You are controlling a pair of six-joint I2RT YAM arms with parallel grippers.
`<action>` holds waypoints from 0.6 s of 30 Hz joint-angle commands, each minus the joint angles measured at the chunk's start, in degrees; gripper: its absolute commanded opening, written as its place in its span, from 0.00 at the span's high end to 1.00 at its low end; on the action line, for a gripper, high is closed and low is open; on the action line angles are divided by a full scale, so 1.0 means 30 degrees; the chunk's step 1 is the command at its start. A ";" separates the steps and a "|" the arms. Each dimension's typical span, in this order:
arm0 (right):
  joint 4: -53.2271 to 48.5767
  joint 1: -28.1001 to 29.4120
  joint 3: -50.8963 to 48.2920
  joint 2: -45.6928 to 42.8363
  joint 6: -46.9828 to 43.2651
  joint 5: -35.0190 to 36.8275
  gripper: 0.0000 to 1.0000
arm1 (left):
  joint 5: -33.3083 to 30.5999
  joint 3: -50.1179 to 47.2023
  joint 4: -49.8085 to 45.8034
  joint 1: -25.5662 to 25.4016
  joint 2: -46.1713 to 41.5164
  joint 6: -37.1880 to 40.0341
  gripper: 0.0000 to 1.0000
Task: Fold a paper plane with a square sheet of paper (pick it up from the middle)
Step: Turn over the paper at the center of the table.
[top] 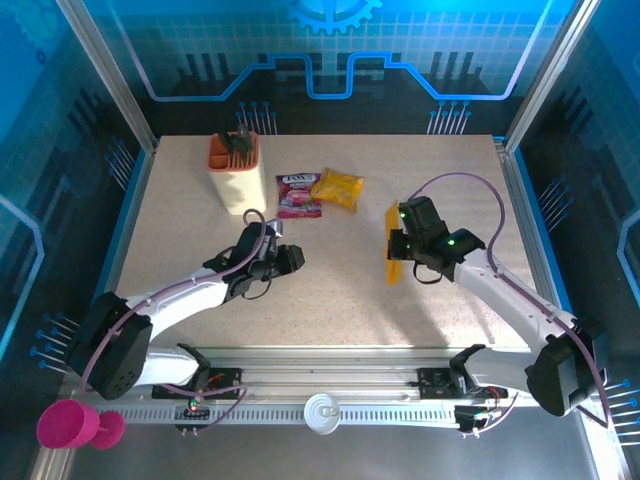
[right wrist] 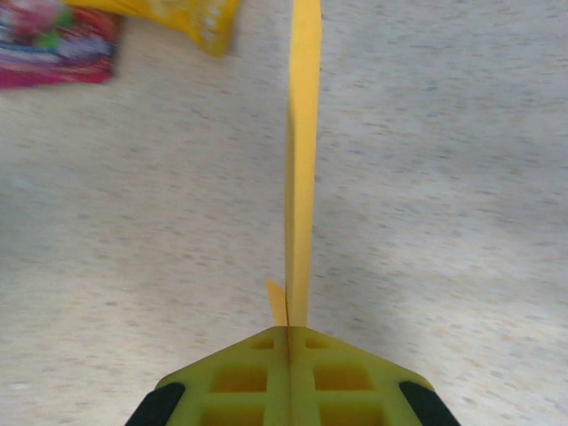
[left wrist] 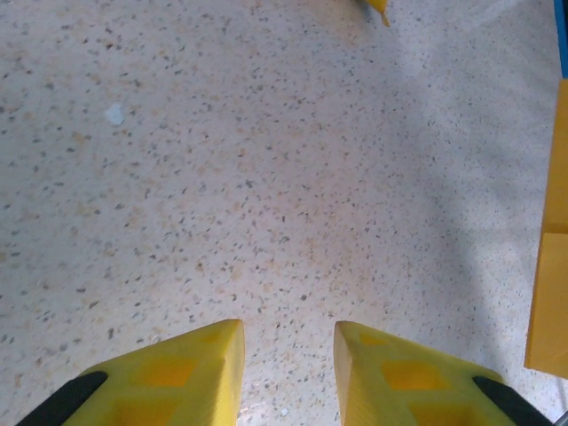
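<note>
Right jaws are clamped on the folded sheet of paper (right wrist: 302,177), which sticks straight out edge-on over the counter (top: 340,290). Left jaws sit slightly apart (nothing in them), well away from it.

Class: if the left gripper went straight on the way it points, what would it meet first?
Likely just the speckled tabletop; nothing else lies directly ahead of the left gripper, though depth is unclear.

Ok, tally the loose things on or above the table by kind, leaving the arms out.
Snack packets: 2 (purple-red packet, yellow snack bag)
Paper: 1 (orange-yellow paper)
Holders: 1 (cream holder)
Total: 4
</note>
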 commanded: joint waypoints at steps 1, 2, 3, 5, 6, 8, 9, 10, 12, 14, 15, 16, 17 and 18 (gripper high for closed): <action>-0.3063 0.1266 0.0897 0.1161 -0.0845 0.5182 1.00 | -0.0233 -0.0494 -0.0426 0.0163 -0.0867 -0.0592 0.67; -0.3241 0.1681 0.1027 0.1621 -0.0831 0.5895 1.00 | -0.0241 -0.0576 -0.0340 0.0148 -0.0944 -0.0687 0.67; -0.3452 0.2172 0.1145 0.2227 -0.0720 0.6558 1.00 | -0.0200 -0.0657 -0.0191 0.0148 -0.0981 -0.0725 0.67; -0.3618 0.3022 0.1381 0.3418 -0.0368 0.7228 1.00 | -0.0195 -0.0587 -0.0148 0.0148 -0.0916 -0.0791 0.67; -0.3618 0.3487 0.1484 0.4145 -0.0095 0.7402 1.00 | -0.0175 -0.0537 -0.0124 0.0148 -0.0894 -0.0744 0.67; -0.3574 0.4335 0.1823 0.5424 0.0464 0.7512 1.00 | -0.0167 -0.0467 -0.0153 0.0163 -0.0908 -0.0701 0.67; -0.3638 0.4860 0.2096 0.6141 0.0846 0.7482 1.00 | -0.0210 -0.0450 -0.0157 0.0149 -0.0930 -0.0726 0.67; -0.3690 0.5369 0.2418 0.6729 0.1218 0.7411 1.00 | -0.0223 -0.0445 -0.0154 0.0163 -0.0996 -0.0731 0.67; -0.3829 0.6383 0.3185 0.8022 0.1881 0.7023 1.00 | -0.0284 -0.0477 -0.0207 0.0171 -0.1164 -0.0757 0.67; -0.3860 0.7278 0.4015 0.9324 0.2570 0.6398 0.95 | -0.0335 -0.0499 -0.0300 0.0178 -0.1359 -0.0724 0.67; -0.3868 0.7660 0.4413 0.9874 0.2895 0.6127 0.89 | -0.0374 -0.0489 -0.0429 0.0178 -0.1471 -0.0710 0.67; -0.3770 0.7964 0.4820 1.0388 0.3207 0.5771 0.81 | -0.0465 -0.0488 -0.0663 0.0178 -0.1667 -0.0647 0.67; -0.3536 0.8240 0.5193 1.0885 0.3444 0.5142 0.70 | -0.0586 -0.0514 -0.0886 0.0207 -0.1938 -0.0533 0.68; -0.3450 0.8371 0.5535 1.1179 0.3694 0.4633 0.62 | -0.0716 -0.0560 -0.1136 0.0251 -0.2167 -0.0451 0.67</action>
